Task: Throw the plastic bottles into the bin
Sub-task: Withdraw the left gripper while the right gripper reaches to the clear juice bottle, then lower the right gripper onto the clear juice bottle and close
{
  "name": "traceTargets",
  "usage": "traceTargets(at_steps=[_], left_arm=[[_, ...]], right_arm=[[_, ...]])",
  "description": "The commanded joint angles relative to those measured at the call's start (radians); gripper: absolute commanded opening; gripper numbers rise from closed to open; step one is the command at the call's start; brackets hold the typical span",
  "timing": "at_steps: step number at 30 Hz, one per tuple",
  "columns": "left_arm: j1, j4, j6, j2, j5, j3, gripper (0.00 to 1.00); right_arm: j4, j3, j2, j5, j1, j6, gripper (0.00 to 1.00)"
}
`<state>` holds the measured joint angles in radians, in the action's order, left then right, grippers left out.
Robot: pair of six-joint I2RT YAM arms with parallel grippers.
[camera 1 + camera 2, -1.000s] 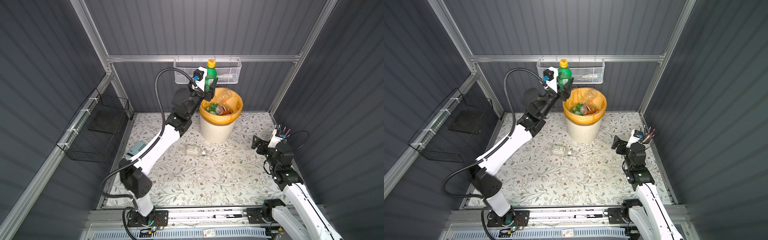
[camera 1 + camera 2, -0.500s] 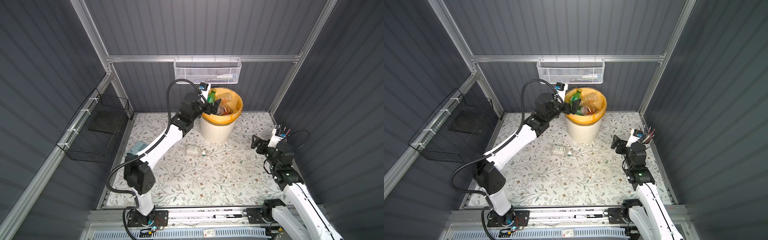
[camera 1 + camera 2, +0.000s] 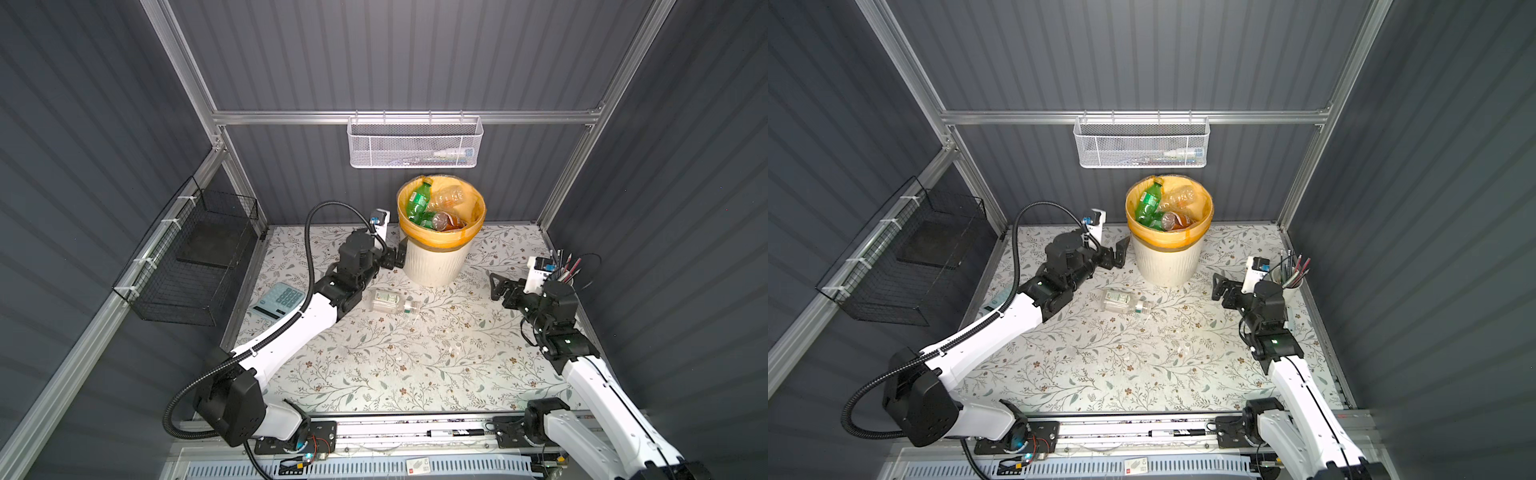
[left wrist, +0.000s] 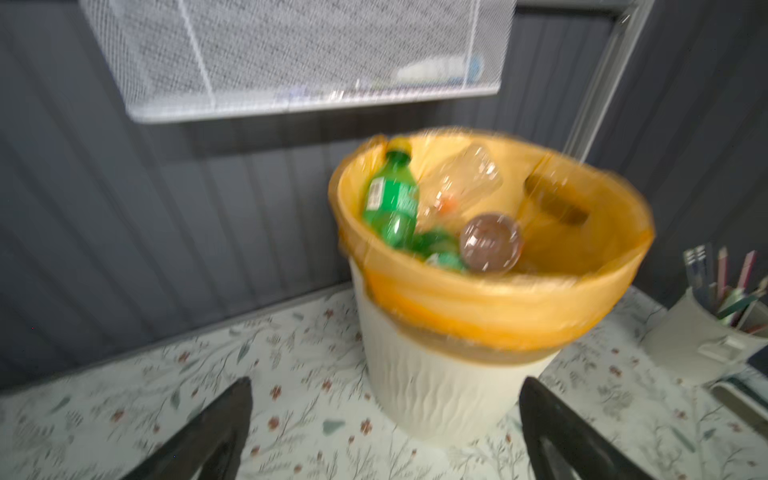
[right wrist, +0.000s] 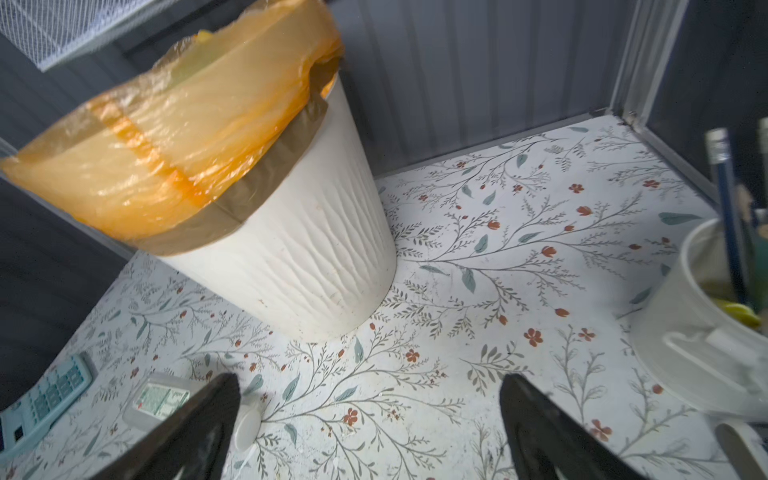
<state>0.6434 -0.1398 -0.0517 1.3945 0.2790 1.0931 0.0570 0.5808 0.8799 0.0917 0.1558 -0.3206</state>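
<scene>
The cream ribbed bin (image 3: 436,259) with an orange bag stands at the back middle. It holds several plastic bottles, among them a green one (image 3: 417,199) (image 4: 390,203), a clear crushed one (image 3: 448,194) and a brown one (image 3: 448,220). One clear bottle (image 3: 388,301) (image 3: 1121,301) with a white cap (image 5: 245,426) lies on the table in front of the bin. My left gripper (image 3: 397,257) (image 4: 384,399) is open and empty, high, in front of the bin and to its left. My right gripper (image 3: 496,287) (image 5: 370,399) is open and empty, right of the bin, pointing at it.
A white mesh basket (image 3: 415,143) hangs on the back wall above the bin. A black wire basket (image 3: 187,257) hangs on the left wall. A teal calculator (image 3: 278,300) lies at the table's left edge. A white pencil cup (image 3: 565,272) (image 5: 706,332) stands behind my right gripper.
My left gripper opened and let the green bottle drop into the bin, then came down and back to the bin's left side. The right arm has moved a little to the left.
</scene>
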Motion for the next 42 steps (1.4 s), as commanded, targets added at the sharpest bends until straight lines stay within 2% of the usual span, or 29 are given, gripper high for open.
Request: traceTargets(at_steps=[1, 4, 10, 15, 19, 24, 32, 36, 42], left_arm=[[-0.024, 0.026, -0.071, -0.097, 0.135, -0.111, 1.0], [-0.062, 0.079, -0.164, -0.15, 0.195, -0.222, 1.0], [-0.218, 0.132, -0.351, -0.278, 0.172, -0.455, 1.0], [-0.321, 0.141, -0.415, -0.351, 0.14, -0.589, 1.0], [-0.34, 0.154, -0.44, -0.376, 0.133, -0.641, 1.0], [-0.343, 0.148, -0.447, -0.395, 0.115, -0.683, 1.0], [-0.345, 0.147, -0.448, -0.427, 0.111, -0.709, 1.0], [-0.346, 0.15, -0.444, -0.426, 0.103, -0.707, 1.0], [-0.346, 0.146, -0.44, -0.414, 0.094, -0.695, 1.0]], right_arm=[[0.023, 0.064, 0.073, -0.006, 0.12, 0.097, 0.99], [-0.005, 0.141, 0.183, -0.044, 0.249, 0.188, 0.99], [-0.076, 0.324, 0.444, -0.073, 0.447, 0.325, 0.99], [-0.176, 0.512, 0.651, -0.001, 0.542, 0.41, 0.99], [-0.303, 0.686, 0.823, 0.059, 0.572, 0.462, 0.99], [-0.424, 0.863, 1.001, 0.052, 0.589, 0.515, 0.99], [-0.586, 1.027, 1.163, 0.07, 0.606, 0.615, 0.99], [-0.685, 1.098, 1.23, 0.022, 0.611, 0.65, 0.99], [-0.715, 1.138, 1.291, -0.009, 0.616, 0.67, 0.96]])
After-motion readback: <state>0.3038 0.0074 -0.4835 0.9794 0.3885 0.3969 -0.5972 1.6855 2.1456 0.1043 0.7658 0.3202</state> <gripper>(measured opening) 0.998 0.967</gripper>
